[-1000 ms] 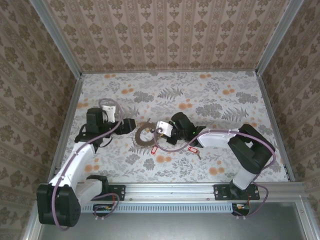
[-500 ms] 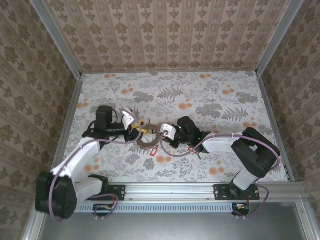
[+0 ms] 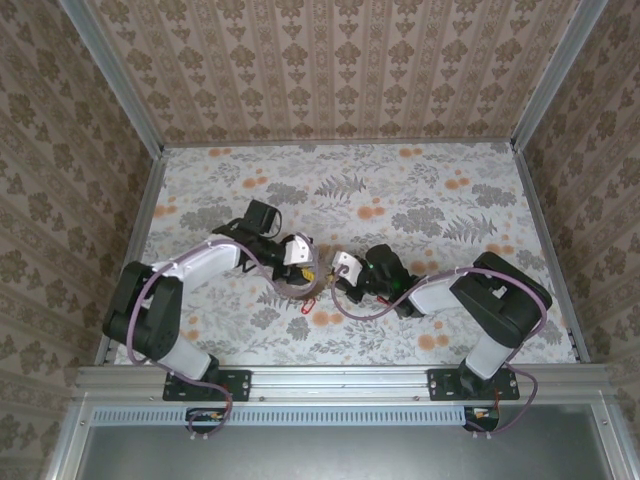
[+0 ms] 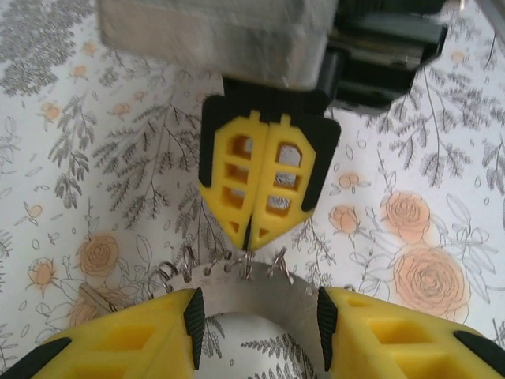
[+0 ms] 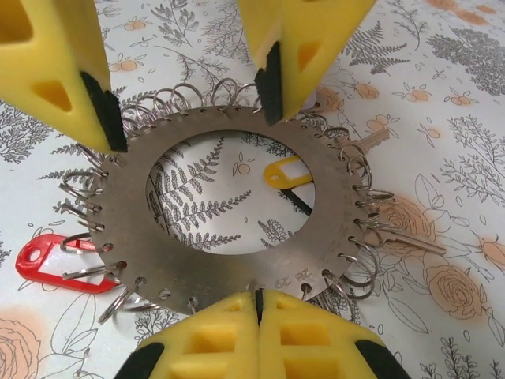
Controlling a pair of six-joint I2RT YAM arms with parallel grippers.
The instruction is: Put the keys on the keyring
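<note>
The left arm and right arm had white shells, black joints and looping purple cables. The gripper fingers were chunky yellow latticed wedges, each faced with thin black pads.

Near middle of the table, close to the arm bases: the keyring, between the two grippers, left gripper at its left side and right gripper at its right. From the right wrist: near rim pinched in right gripper, far rim by the open left fingers, not gripped. Below the hollow centre, on the table, one tagged key. Just beside the lower left edge, a second tagged key. At the right edge, another key pointing outward.
</note>
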